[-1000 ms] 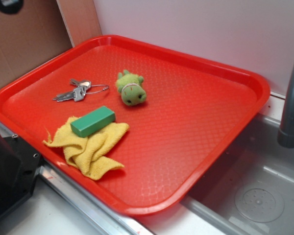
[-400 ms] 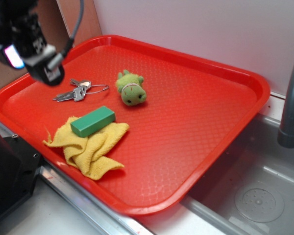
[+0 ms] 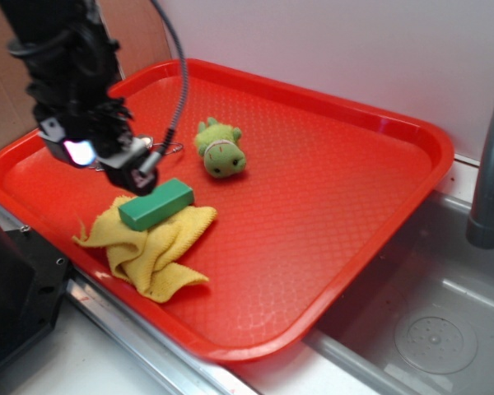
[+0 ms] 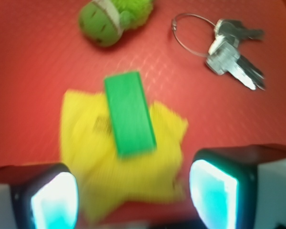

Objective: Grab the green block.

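Exterior view. White wall and a brown cardboard panel backed a red tray (image 3: 337, 164) that lay at the edge of a grey sink (image 3: 428, 329), with a grey faucet pipe (image 3: 490, 164) at the right. The black arm came down from the upper left, and its gripper (image 3: 130, 173) hung low over the left part of the tray; how wide it stood could not be told from this side. The green block (image 3: 156, 204) lay just below and slightly right of the gripper, close to it, resting on a crumpled yellow cloth (image 3: 152, 245). A fuzzy green plush toy (image 3: 221, 149) sat to the gripper's right, apart from the block. A wire key ring (image 3: 166, 149) showed just past the gripper, the keys themselves being hidden behind it.

Wrist view. Red tray surface (image 4: 33, 62) filled the background, somewhat blurred. The gripper (image 4: 133, 200) stood wide apart and held nothing, its two glowing pads (image 4: 55, 202) at the bottom corners. The green block (image 4: 129, 112) lay ahead of the gap, about centred between the fingers and clear of both, its long side running away from the camera, on the yellow cloth (image 4: 86, 152). Beyond it lay the plush toy (image 4: 112, 19) toward the left and the keys (image 4: 233, 52) on their ring toward the right.
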Tool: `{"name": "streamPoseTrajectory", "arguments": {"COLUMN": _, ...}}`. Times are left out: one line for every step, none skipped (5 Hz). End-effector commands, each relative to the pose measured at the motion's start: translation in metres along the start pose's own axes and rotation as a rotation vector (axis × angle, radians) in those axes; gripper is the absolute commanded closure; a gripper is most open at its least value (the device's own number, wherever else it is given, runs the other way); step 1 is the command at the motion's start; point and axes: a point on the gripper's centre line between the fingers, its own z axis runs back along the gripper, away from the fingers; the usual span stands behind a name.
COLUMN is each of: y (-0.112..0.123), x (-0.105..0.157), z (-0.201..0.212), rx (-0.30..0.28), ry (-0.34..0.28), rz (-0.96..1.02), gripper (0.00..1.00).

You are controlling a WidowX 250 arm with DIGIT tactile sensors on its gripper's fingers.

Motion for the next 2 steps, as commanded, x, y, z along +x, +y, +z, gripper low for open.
{"name": "streamPoseTrajectory", "arguments": {"y": 0.0, "x": 0.037, "z": -0.033, "rx": 0.018, "ry": 0.015, "rz": -0.001, "gripper": 0.0}}
{"name": "streamPoseTrajectory", "arguments": {"y": -0.004, "x": 0.039, "z": -0.047, "rx": 0.015, "ry": 0.045, "rz": -0.046, "gripper": 0.0}}
